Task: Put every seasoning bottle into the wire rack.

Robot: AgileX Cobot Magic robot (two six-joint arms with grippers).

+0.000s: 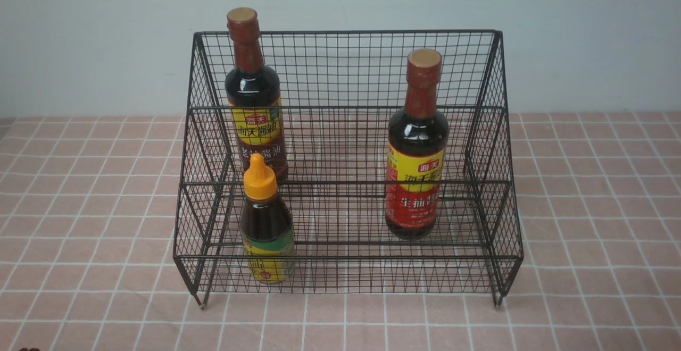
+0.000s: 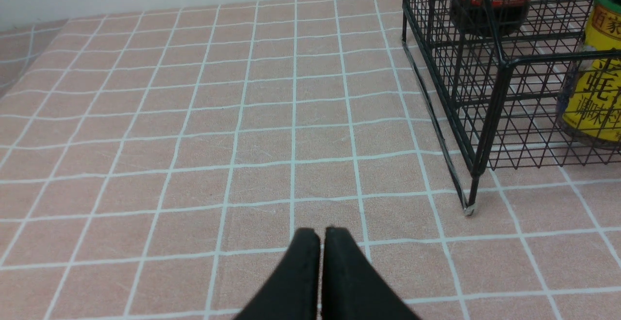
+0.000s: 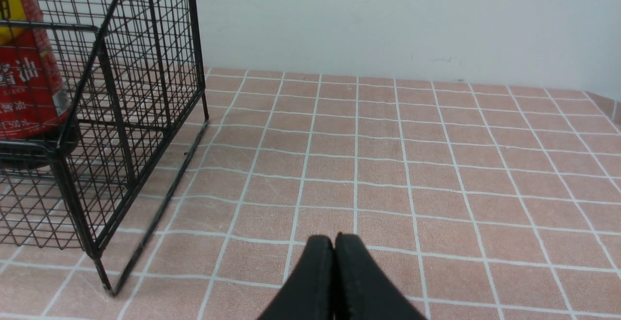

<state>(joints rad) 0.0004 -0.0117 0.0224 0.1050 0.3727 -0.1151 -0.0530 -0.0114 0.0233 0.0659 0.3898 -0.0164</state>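
Observation:
The black wire rack [image 1: 346, 69] stands mid-table with all three seasoning bottles upright inside. One tall bottle with a brown-red cap [image 1: 254, 95] is on the upper shelf at the left. The other tall bottle [image 1: 417, 146] stands on the middle shelf at the right. The short bottle with the orange cap [image 1: 266, 223] sits on the lowest shelf at the left. Neither arm shows in the front view. My left gripper [image 2: 320, 232] is shut and empty over the tiles, left of the rack [image 2: 490, 106]. My right gripper [image 3: 334, 238] is shut and empty, right of the rack [image 3: 104, 116].
Pink tablecloth with a white grid [image 1: 85, 223] covers the table. A pale wall [image 1: 106, 37] rises close behind the rack. The rack's short feet [image 2: 468, 209] rest on the cloth near each gripper.

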